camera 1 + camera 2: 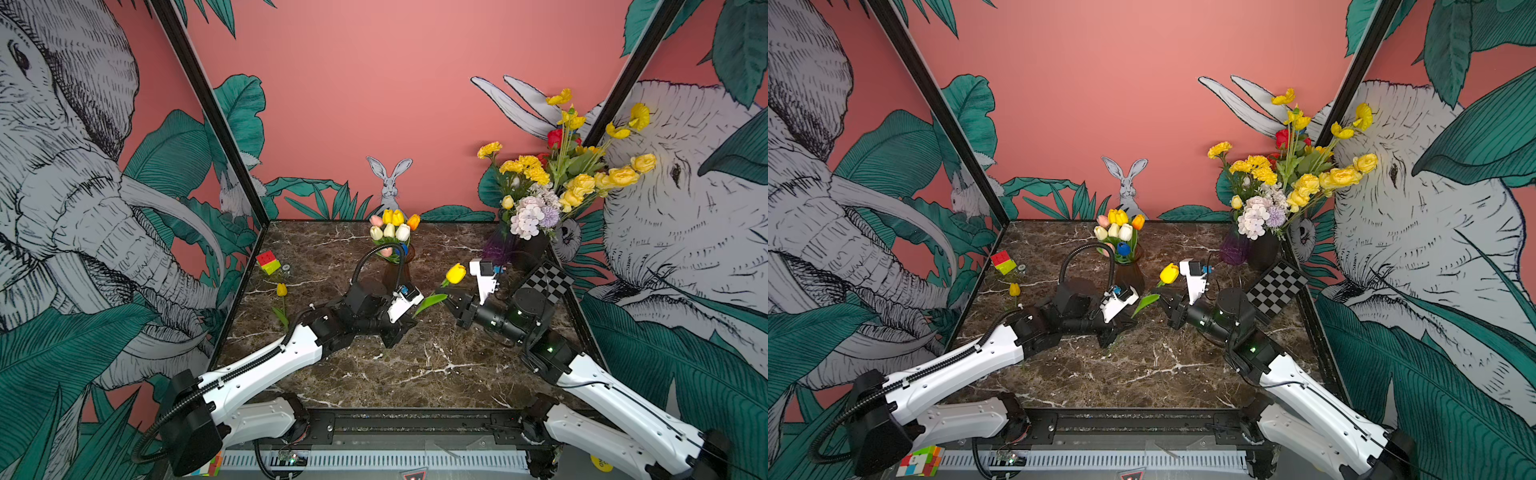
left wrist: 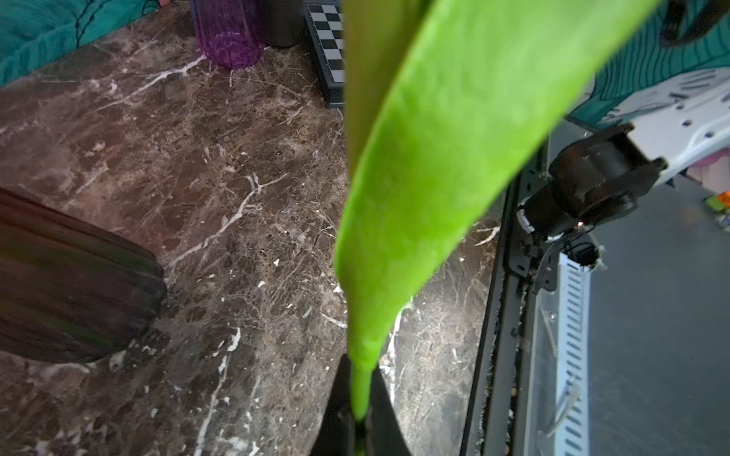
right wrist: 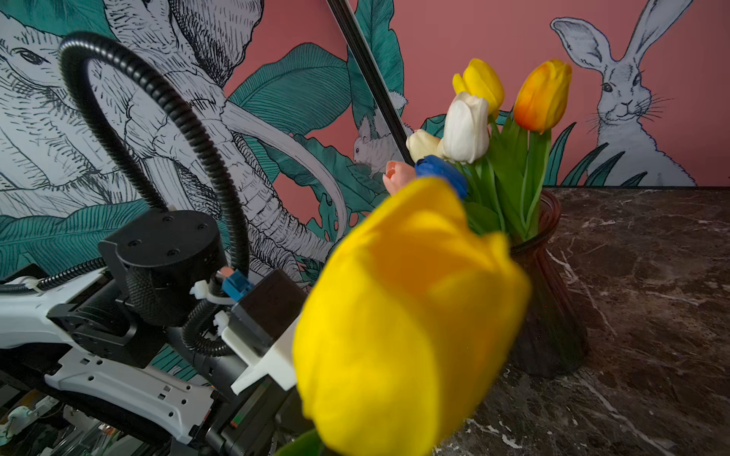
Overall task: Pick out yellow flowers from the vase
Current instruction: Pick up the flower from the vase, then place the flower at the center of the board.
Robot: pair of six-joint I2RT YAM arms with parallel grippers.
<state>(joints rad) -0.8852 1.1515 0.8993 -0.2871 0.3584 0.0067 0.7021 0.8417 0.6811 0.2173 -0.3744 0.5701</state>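
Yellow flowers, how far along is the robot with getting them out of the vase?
Done: one yellow tulip lies on the table, out of the vase. In hand: a second yellow tulip, its stem pinched in the fingers of the left gripper, the right gripper apparently shut on it below the head. Left: two yellow tulips in the brown vase, plus many yellow blooms in the back bouquet.

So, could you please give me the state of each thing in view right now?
held yellow tulip: out of vase, airborne
left gripper: shut on its stem
right gripper: shut on its stem too
second yellow tulip: lying on table
brown vase: upright, yellow tulips inside
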